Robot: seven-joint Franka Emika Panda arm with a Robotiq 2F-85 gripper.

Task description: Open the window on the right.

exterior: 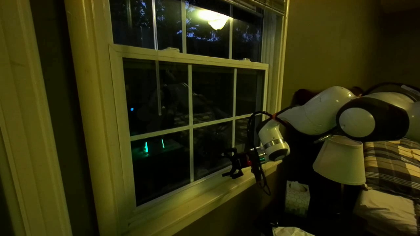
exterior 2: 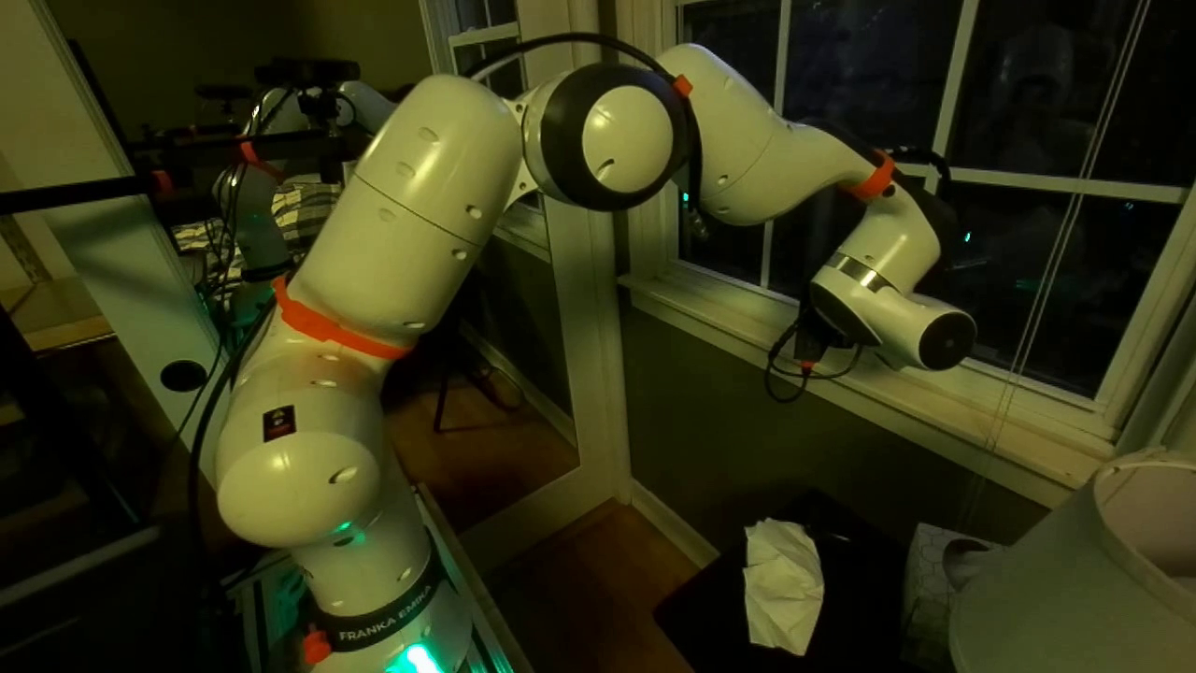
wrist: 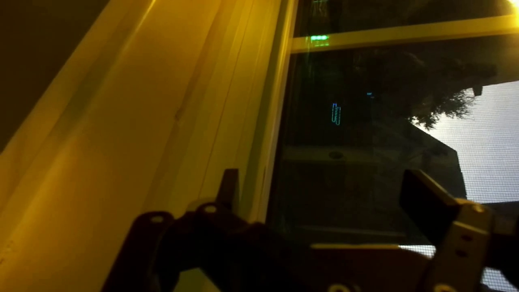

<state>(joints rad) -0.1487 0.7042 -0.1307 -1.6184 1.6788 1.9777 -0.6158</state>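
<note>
Window (exterior: 191, 126) stood closed beyond a wide-spread end effector (exterior: 226, 164).

The end effector hung near the pale sill (exterior: 203, 201), fingers (wrist: 429, 202) well apart; in the wrist view one finger showed against the cream frame (wrist: 227, 101), the other against dark glass (wrist: 344, 190), and whether they touched could not be told. Behind them the window sat in a drab olive wall (exterior: 321, 49), lower sash (exterior: 197, 59) down, a lamp's bright reflection (exterior: 217, 23) in its upper panes (exterior: 206, 41). Farther out, crumpled white paper (exterior 2: 783, 587) lay on a dark tabletop (exterior 2: 719, 617), near a hexagon-patterned tissue box (exterior: 297, 200) and a pale lampshade (exterior: 341, 160). Plaid bedding (exterior: 390, 160) spread past the lampshade, and in an exterior view a tall mirror (exterior 2: 523, 318) met the window's wall above wooden floor (exterior 2: 579, 561).
</note>
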